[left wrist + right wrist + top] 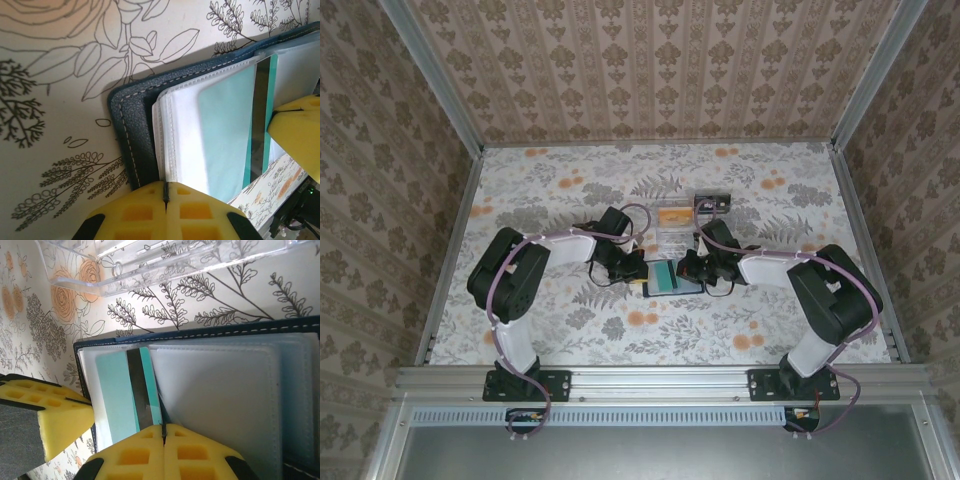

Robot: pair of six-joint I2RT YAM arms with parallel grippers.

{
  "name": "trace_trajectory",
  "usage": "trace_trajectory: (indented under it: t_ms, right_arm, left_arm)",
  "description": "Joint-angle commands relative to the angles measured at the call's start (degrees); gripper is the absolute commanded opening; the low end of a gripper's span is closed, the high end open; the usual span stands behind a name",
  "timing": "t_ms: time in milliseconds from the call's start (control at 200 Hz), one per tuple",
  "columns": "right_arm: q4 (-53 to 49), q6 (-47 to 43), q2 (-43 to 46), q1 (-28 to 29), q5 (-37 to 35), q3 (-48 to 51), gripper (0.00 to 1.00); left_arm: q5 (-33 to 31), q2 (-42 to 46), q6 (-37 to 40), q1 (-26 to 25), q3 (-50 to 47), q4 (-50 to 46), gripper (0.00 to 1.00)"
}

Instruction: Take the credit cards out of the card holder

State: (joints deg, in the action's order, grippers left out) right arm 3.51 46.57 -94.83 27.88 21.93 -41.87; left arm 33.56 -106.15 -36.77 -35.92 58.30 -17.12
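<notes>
The card holder [682,284] is seen lying open at the middle of the table [550,190], between the 2 arms, which are bent inward so that both wrists meet over it. Its dark blue cover with pale stitching is laid flat on the flowered cloth, and a stack of frosted plastic sleeves is fanned out on top of it.

The left gripper [166,200] is closed, its 2 yellow fingertips pressed together on the near edge of the card holder, where the sleeve stack meets the cover.

The right gripper [164,440] is closed as well. It is pinched on the edge of the teal card [141,390], which is held partly inside one sleeve. The card's dark stripe and a strip of brighter teal are left uncovered beside the sleeve's opening. The rest of the card is seen only as a paler teal patch through the frosted plastic.

In each wrist view a yellow fingertip of the opposite gripper is found at the far side of the holder, just beside the teal card.

A clear plastic box [672,225] is placed on the cloth just beyond the holder. A small dark object [712,203] is set farther back, near the box's right end, and what it is cannot be told.
</notes>
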Motion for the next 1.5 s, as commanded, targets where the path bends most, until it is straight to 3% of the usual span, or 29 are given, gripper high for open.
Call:
trace_trajectory:
  t_ms: [0,190,435,535,625,730,1495]
  right_arm:
    - [0.9,-0.5,-0.3,-0.3,3.1,0.9,0.17]
    - [5.7,0.8,-2.6,-0.2,5.7,1.5,0.24]
    - [7.4,0.9,-5.3,0.0,7.8,1.3,0.24]
    - [7.2,0.8,-5.3,-0.1,7.7,1.5,0.18]
    - [6.0,0.2,-4.8,-0.2,7.0,1.7,0.04]
    - [4.5,-0.6,-3.5,-0.7,5.9,2.2,0.0]
    - [-15.1,-13.1,12.1,-12.1,3.8,4.1,0.0]
  left_arm:
    - [-2.9,-1.7,1.5,-0.3,-0.3,-4.1,0.0]
    - [-2.6,-1.8,1.5,-0.6,-0.1,-4.0,0.0]
    - [-2.5,-1.7,1.6,-0.6,-0.3,-4.0,0.0]
    - [-2.5,-1.5,1.7,-0.6,-0.4,-4.0,0.0]
    - [-2.5,-1.5,1.7,-0.6,-0.3,-4.2,0.0]
    - [-2.4,-1.5,1.9,-0.6,-0.3,-4.5,0.0]
    - [-1.5,-0.9,3.9,-0.5,0.9,-5.0,0.0]
